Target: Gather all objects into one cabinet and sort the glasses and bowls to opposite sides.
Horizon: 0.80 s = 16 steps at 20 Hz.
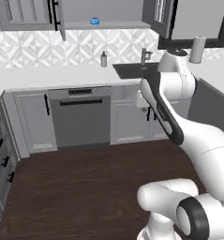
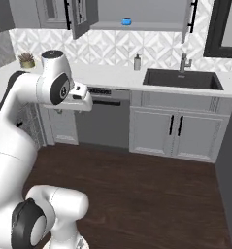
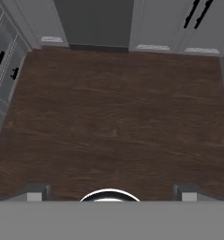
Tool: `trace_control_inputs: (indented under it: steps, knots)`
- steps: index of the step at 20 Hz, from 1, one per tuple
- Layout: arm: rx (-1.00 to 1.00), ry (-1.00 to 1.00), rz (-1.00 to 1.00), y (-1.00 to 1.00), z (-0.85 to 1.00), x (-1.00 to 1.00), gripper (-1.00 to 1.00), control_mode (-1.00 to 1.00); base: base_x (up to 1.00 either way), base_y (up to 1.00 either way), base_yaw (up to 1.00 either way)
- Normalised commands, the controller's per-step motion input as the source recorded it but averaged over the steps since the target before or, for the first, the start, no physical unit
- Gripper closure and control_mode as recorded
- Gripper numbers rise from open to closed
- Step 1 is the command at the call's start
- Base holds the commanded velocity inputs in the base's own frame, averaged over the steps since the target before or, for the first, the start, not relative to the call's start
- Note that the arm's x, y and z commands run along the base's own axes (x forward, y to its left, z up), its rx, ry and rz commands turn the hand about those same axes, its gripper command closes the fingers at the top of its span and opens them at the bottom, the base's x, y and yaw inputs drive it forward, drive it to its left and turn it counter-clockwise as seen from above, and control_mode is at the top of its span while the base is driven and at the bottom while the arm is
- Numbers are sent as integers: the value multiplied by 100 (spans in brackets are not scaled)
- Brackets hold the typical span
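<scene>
Blue bowl sits alone mid-shelf in the open grey cabinet, near the front edge. Gripper points at the wood floor, fingers wide apart, empty. Bowl likely light, rigid, slick; pinch its rim.

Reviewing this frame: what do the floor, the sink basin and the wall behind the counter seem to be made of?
The dark brown floor looks like wood planks with a matte finish, going by its streaky grain. The black sink basin seems a matte composite or stone, dark and without shine, though the render leaves this open. The white backsplash wall appears to be tile, given its repeating geometric relief pattern.
</scene>
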Motion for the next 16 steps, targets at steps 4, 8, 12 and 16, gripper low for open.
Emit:
trace_control_inputs:
  steps: [4, 8, 12, 16]
  knots:
    - [0, 0, 0, 0, 0, 0, -100, 100, 100, 3, 0]
    - [0, 0, 0, 0, 0, 0, -100, 100, 100, 6, 0]
    - [0, 0, 0, 0, 0, 0, -100, 100, 100, 1, 0]
    - [0, 0, 0, 0, 0, 0, -100, 100, 100, 0, 0]
